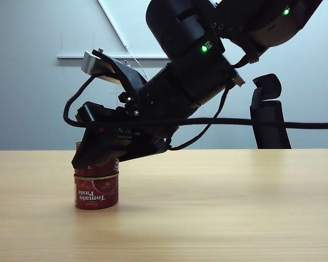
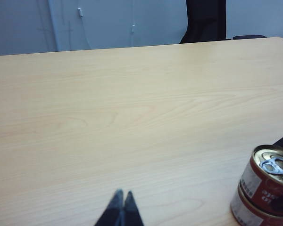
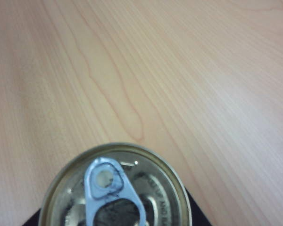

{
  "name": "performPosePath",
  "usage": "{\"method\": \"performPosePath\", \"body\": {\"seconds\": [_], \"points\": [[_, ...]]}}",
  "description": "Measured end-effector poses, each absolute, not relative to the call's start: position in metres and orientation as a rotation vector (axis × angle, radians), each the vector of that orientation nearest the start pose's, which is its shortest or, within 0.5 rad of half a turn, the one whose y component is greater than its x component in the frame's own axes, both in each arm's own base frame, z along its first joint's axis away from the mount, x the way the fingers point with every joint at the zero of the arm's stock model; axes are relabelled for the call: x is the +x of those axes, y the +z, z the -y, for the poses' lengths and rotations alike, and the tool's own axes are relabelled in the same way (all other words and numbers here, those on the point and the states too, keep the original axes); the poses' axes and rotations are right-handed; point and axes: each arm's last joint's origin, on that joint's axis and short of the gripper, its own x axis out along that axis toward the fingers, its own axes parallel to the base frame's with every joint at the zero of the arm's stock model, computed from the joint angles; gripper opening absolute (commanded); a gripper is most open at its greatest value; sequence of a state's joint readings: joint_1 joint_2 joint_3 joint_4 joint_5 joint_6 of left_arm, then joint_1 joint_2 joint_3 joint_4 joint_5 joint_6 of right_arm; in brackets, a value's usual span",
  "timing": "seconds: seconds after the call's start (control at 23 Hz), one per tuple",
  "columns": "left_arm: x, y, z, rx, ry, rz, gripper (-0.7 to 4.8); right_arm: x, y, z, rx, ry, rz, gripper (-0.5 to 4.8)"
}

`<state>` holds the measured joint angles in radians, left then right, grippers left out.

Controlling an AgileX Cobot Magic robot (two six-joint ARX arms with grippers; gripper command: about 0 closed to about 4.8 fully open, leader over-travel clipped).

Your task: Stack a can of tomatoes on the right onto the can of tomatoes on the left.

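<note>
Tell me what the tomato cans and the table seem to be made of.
Upper can: shiny metal lid with pull tab, so likely tinplate. Lower can: glossy red printed label, probably paper or lacquer over metal. Table: pale wood grain, matte; veneer or laminate, can't tell.

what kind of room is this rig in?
Probably an office or meeting room: a light wood table, a black office chair behind it, and a plain pale wall. Only two stacked tomato paste cans are on the table.

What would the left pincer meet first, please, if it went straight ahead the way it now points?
Probably nothing but bare table: the left pincer points across open wood, and the stacked tomato cans seem off to one side.
</note>
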<state>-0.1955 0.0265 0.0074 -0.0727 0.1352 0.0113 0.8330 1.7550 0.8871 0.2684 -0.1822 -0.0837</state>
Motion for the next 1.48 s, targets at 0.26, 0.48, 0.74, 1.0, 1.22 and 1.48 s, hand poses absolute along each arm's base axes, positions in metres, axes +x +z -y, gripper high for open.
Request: {"method": "performPosePath", "body": {"seconds": [0.26, 0.48, 0.74, 1.0, 1.22, 1.48], "points": [[0.096, 0.157, 0.023, 0.014, -0.331, -0.091, -0.02, 0.234, 0.160, -0.265, -0.277, 1.007, -0.545, 4.55], [0.096, 0.157, 0.023, 0.014, -0.331, -0.091, -0.02, 0.234, 0.157, -0.264, -0.278, 1.001, -0.555, 4.79], [0.096, 0.157, 0.023, 0.014, -0.331, -0.091, -0.02, 0.238, 0.175, -0.269, -0.237, 1.002, -0.481, 4.79], [0.097, 0.157, 0.017, 0.011, -0.271, -0.092, -0.02, 0.229, 0.273, -0.258, -0.032, 0.997, -0.232, 1.38], [0.097, 0.159, 0.005, 0.007, -0.146, -0.068, -0.02, 0.194, 0.357, -0.213, 0.056, 0.949, 0.031, -0.06], [0.097, 0.159, 0.003, 0.007, -0.123, -0.069, -0.02, 0.155, 0.397, -0.152, 0.063, 0.695, 0.090, -0.06]]}}
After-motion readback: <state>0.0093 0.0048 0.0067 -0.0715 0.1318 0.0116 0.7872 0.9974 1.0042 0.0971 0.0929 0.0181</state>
